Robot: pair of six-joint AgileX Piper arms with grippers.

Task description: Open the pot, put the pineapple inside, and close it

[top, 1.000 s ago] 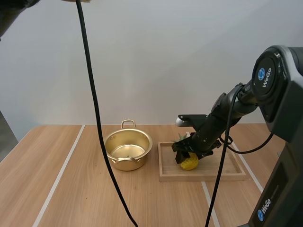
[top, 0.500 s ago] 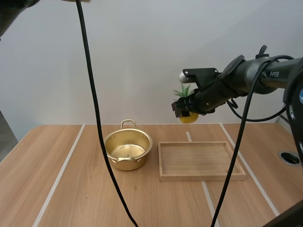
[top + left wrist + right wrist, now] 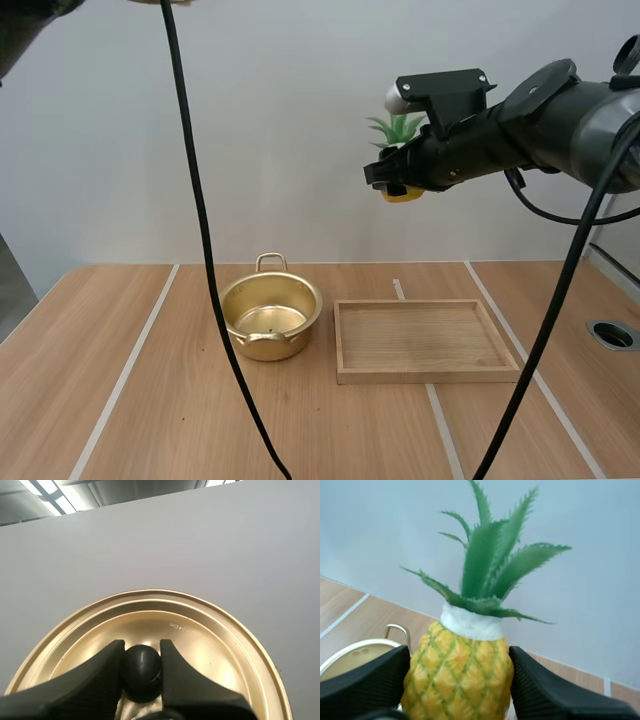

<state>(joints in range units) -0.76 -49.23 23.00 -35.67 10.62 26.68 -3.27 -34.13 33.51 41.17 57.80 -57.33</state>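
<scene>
My right gripper (image 3: 397,180) is shut on a small yellow pineapple (image 3: 401,189) with green leaves and holds it high in the air, above the wooden tray (image 3: 425,372) and to the right of the pot. In the right wrist view the pineapple (image 3: 458,672) sits pinched between the two black fingers (image 3: 367,682), with the pot (image 3: 350,657) to its left. The golden pot (image 3: 269,316) stands open on the table, left of the tray. My left gripper (image 3: 141,662) is shut on the black knob (image 3: 142,667) of the golden lid (image 3: 220,655).
The wooden tray (image 3: 346,374) lies just right of the pot and holds nothing. White lines run along the wooden table (image 3: 150,420). A round hole (image 3: 613,334) is set in the table at the far right.
My right gripper has lifted the pineapple off the tray and carried it up, higher with each frame. The pot and tray have stayed in place.
</scene>
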